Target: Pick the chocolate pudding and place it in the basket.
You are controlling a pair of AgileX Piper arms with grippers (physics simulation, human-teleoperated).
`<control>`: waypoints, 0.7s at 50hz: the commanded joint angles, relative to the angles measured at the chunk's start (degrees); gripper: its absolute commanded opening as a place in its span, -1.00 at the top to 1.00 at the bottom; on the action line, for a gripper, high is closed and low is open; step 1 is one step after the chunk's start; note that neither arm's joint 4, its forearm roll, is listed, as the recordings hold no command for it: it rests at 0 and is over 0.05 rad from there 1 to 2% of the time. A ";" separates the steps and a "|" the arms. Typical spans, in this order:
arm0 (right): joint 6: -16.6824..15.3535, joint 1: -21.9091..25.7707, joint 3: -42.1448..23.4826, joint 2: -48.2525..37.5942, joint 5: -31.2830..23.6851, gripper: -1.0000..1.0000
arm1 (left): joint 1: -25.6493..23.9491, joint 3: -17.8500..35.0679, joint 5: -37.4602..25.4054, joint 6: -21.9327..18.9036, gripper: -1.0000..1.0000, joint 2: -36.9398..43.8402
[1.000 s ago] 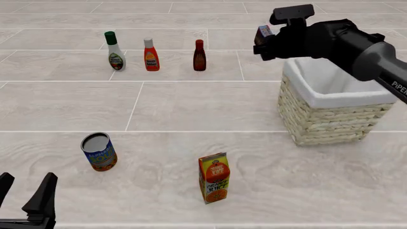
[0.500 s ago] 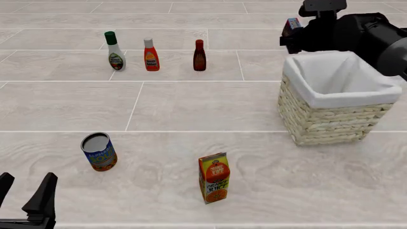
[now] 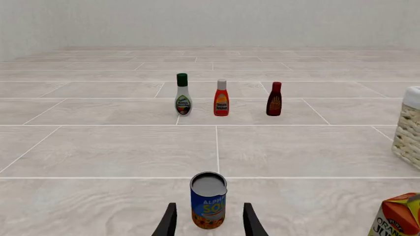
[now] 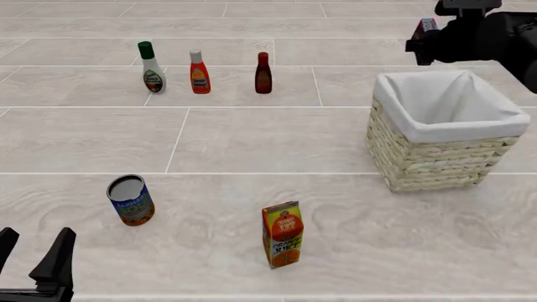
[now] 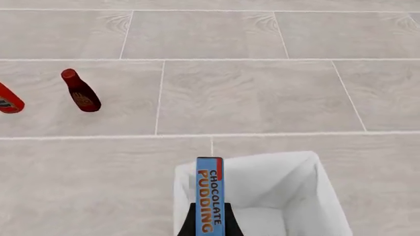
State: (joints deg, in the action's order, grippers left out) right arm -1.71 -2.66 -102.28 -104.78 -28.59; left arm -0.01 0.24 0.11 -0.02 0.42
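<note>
Your right arm (image 4: 491,34) is matte black w/ rounded, bulky housings and a boxy block on top (a greyer sheen shows on the casing toward the frame edge). Your left gripper (image 4: 34,261) is black too, w/ flat tapered fingers (image 3: 169,223), thin and blade-like, narrowing to the tips. No cables, screws or markings can be made out on either.

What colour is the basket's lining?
White cloth lining, clearest in the front view.
</note>
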 commanded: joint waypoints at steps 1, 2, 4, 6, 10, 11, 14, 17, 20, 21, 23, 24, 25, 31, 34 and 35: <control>1.37 -4.04 -1.92 -2.28 -0.16 1.00 | 0.00 0.00 0.00 -0.02 -1.00 0.01; 1.46 -4.33 -2.00 -2.54 -0.17 1.00 | 0.00 0.00 0.00 -0.02 -1.00 0.02; 1.91 -4.90 -2.40 -3.17 -0.34 1.00 | 0.01 0.00 0.00 0.03 -1.00 0.00; 1.84 -5.12 -2.33 -3.36 -0.13 1.00 | 0.00 0.00 0.00 0.01 -1.00 -0.01; 2.44 -5.97 -2.38 -3.97 -0.17 1.00 | 0.01 0.00 0.00 -0.02 -1.00 0.02; 2.50 -6.08 -2.26 -4.11 -0.06 1.00 | 0.01 0.00 0.00 -0.01 -1.00 0.01; 2.77 -6.16 -2.18 -4.49 0.01 1.00 | 0.00 0.00 0.00 -0.02 -1.00 0.01; 3.17 -6.46 -1.95 -5.11 0.31 1.00 | 0.01 0.00 0.00 -0.03 -1.00 0.03; 3.63 -6.54 -2.06 -5.70 0.36 1.00 | 0.01 0.00 0.00 0.01 -1.00 0.01; 3.69 -6.62 -1.89 -5.94 0.62 1.00 | 0.00 0.00 0.00 -0.04 -1.00 0.01; 3.94 -6.63 -1.76 -6.34 0.79 1.00 | 0.01 0.00 0.00 -0.04 -1.00 0.02; 4.07 -6.55 -1.67 -6.65 0.97 1.00 | 0.00 0.00 0.00 0.02 -1.00 -0.01; 4.12 -6.69 -1.57 -6.78 1.03 1.00 | -0.01 0.00 0.00 0.01 -1.00 0.00; 4.45 -7.23 -0.61 -7.38 1.73 1.00 | 0.00 0.00 0.00 -0.02 -1.00 0.01; 4.37 -7.37 0.00 -7.42 2.17 1.00 | 0.03 0.00 0.00 0.03 -1.00 0.00; 4.35 -7.40 0.23 -7.41 2.30 1.00 | 0.01 0.00 0.00 0.02 -1.00 0.00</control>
State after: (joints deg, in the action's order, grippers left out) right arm 1.61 -9.36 -103.18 -111.35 -27.34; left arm -0.01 0.24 0.11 -0.03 0.43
